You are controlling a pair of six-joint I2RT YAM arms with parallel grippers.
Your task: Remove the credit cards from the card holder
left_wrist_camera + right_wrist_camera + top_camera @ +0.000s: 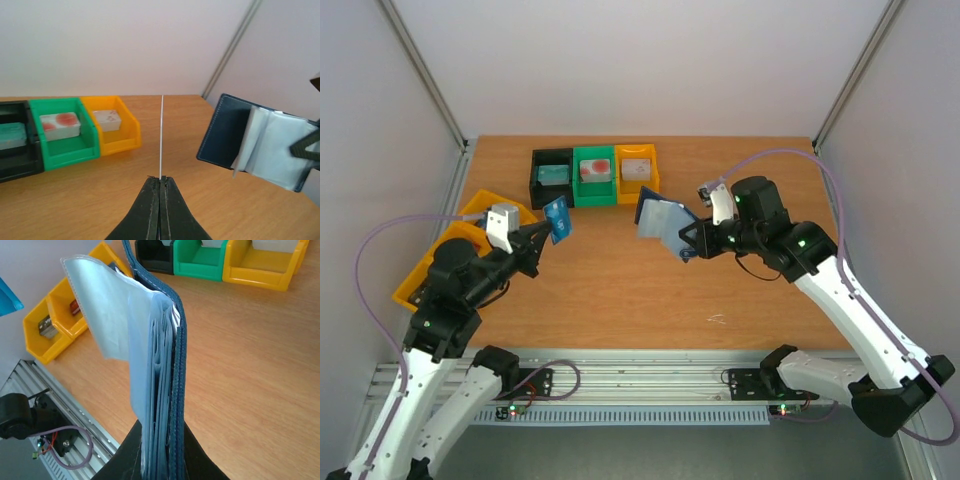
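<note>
My left gripper (542, 233) is shut on a blue credit card (557, 219) and holds it above the table's left side. In the left wrist view the card (161, 135) shows edge-on as a thin white line rising from my shut left gripper (160, 179). My right gripper (686, 243) is shut on the slate blue card holder (661, 223) and holds it in the air, open toward the left arm. In the right wrist view the holder (177, 390) stands between my fingers with its pale pocket pages (125, 325) fanned to the left. The holder also shows at the right of the left wrist view (235, 135).
A black bin (551, 176), a green bin (593, 176) and an orange bin (637, 168) stand in a row at the back, each holding a small object. Two orange bins (450, 250) sit at the table's left edge under my left arm.
</note>
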